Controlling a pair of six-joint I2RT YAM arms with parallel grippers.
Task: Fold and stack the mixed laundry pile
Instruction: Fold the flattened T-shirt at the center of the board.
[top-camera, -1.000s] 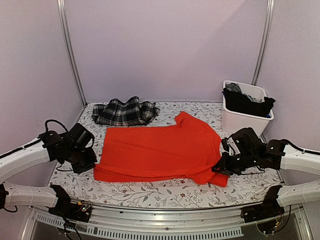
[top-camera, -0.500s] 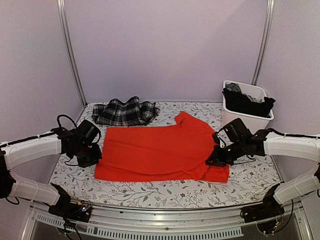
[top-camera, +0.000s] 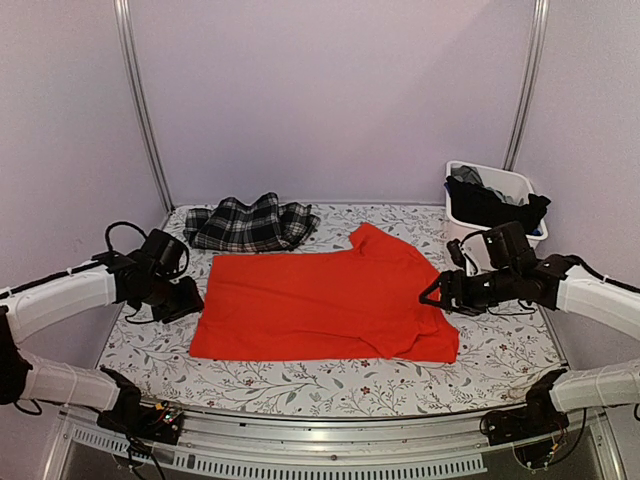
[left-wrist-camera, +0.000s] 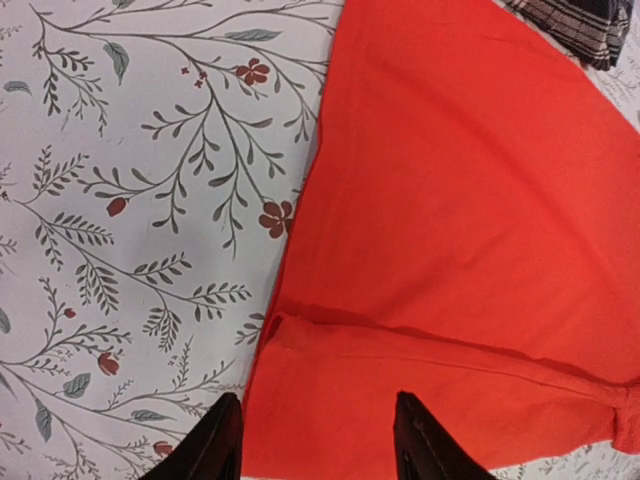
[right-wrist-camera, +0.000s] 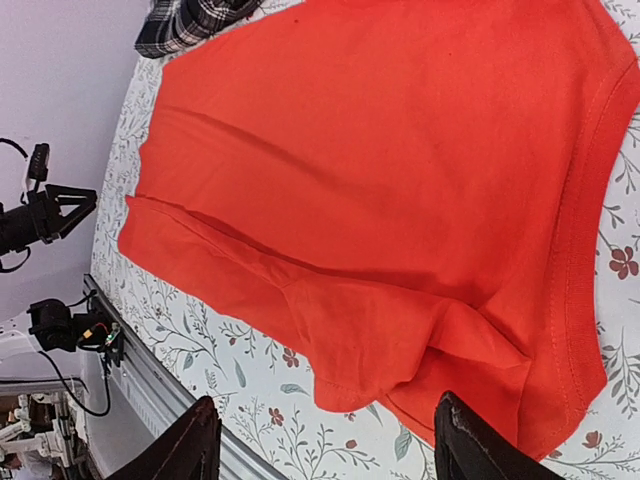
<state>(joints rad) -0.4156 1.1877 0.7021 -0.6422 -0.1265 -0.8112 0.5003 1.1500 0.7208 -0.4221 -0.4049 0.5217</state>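
1. As the two arms reached in from the table's near edge, the left gripper (top-camera: 188, 298) sat at the left edge of the orange-red shirt (top-camera: 320, 305). Its jaws stood partly apart and held nothing. Only the dark fingertips (left-wrist-camera: 215, 448) showed in the left wrist view, cut off by the bottom of the frame, with the cloth lying under the gap between them.
2. The right gripper (top-camera: 430, 295) hung at the shirt's right side with its jaws spread wide and empty. Its fingers (right-wrist-camera: 195, 445) were likewise cropped to their tips in the right wrist view.
3. The shirt lay spread flat in the middle of the floral tablecloth (top-camera: 330, 385). A band along its near edge was doubled over, and the near right corner was bunched into folds that hid what lay beneath.
4. Farther back on the left, a black-and-white plaid garment (top-camera: 250, 225) lay crumpled, apart from the shirt. What kind of garment it was could not be made out.
5. At the far right corner, dark garments (top-camera: 495, 205) filled a white bin (top-camera: 490, 242) and spilled over its rim. The bin's walls hid most of them, so their number could not be told.
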